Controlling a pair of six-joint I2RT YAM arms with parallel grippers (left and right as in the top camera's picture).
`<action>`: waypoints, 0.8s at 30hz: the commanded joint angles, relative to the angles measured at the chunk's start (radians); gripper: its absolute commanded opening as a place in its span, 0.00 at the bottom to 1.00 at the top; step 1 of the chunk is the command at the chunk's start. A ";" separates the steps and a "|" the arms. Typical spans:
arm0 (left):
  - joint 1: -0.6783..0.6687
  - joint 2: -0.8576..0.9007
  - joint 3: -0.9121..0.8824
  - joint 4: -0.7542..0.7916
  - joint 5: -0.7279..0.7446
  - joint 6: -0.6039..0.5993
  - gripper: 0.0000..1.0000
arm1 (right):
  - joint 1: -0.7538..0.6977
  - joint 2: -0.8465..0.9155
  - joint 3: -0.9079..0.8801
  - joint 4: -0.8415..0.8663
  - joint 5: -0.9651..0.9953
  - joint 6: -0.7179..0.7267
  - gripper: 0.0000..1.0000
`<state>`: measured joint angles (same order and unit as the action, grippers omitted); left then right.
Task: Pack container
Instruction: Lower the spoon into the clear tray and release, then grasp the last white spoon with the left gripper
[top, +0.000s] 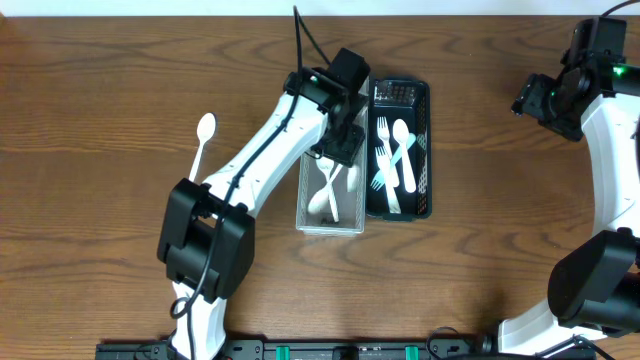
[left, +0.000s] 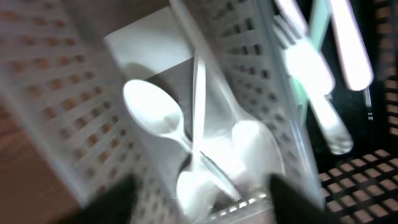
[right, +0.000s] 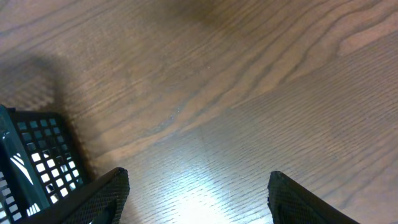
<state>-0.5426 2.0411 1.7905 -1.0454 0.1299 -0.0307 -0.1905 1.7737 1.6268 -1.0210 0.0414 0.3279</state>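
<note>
Hangs left jaws spread, empty, over white basket; spoons inside, mostly sorted by kind. Alongside, touching: black basket, forks. Farther left, one spoon loose on table, yet unpacked. Parks right jaws spread, well apart, likely for clearance.

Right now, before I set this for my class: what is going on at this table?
The left gripper hangs open over the white basket, which holds several white spoons. The black basket beside it holds the forks. One loose spoon lies on the table to the left, not yet packed. The right gripper is open over bare wood at the right, holding nothing.
</note>
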 joint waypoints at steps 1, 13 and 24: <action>0.062 -0.078 0.030 -0.021 -0.134 -0.010 0.88 | -0.008 0.005 -0.006 0.000 0.003 -0.011 0.75; 0.419 -0.032 -0.013 -0.012 -0.337 0.214 0.91 | -0.008 0.005 -0.006 0.000 0.003 -0.011 0.76; 0.597 0.144 -0.014 0.017 -0.129 0.219 0.85 | -0.008 0.005 -0.006 -0.003 0.003 -0.011 0.76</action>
<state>0.0391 2.1574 1.7874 -1.0294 -0.0723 0.1680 -0.1905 1.7737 1.6268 -1.0214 0.0410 0.3279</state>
